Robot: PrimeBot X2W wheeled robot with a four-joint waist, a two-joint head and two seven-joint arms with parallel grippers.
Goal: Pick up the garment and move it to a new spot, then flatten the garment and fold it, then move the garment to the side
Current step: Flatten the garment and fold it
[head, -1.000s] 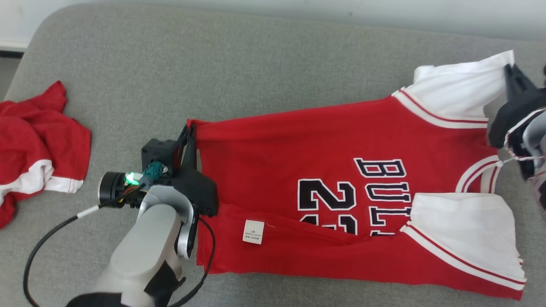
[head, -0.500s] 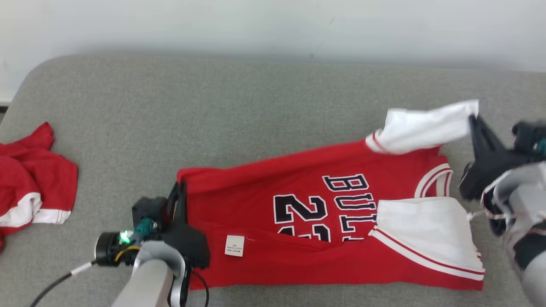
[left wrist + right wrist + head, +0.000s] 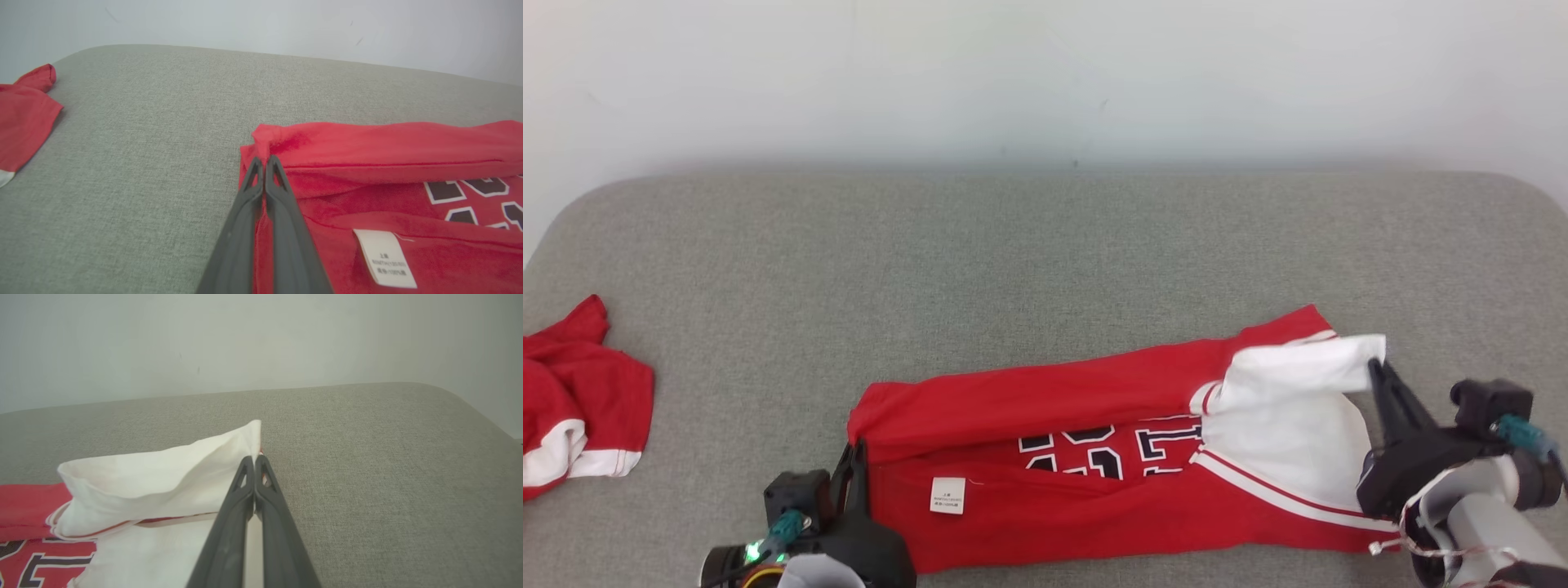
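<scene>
We are pinching the jersey [image 3: 1054, 392], lying lengthwise along the cushion's [image 3: 1013, 261] near edge: left claw [image 3: 859, 447] on hem corner [image 3: 265, 136], right claw [image 3: 1376, 365] on white sleeve [image 3: 163, 465].

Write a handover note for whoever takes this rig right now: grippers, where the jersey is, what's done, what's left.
Left gripper: shut on the jersey, pinching its far hem corner.
Right gripper: shut on the far corner of the jersey's white sleeve.
Jersey: lies lengthwise on the grey cushion, its far edge doubled over toward the near side and covering part of the print. The other red garment lies crumpled at the left.
Done: jersey spread out, first fold under way.
Left: lay the fold down, release, finish folding, move the jersey aside.
</scene>
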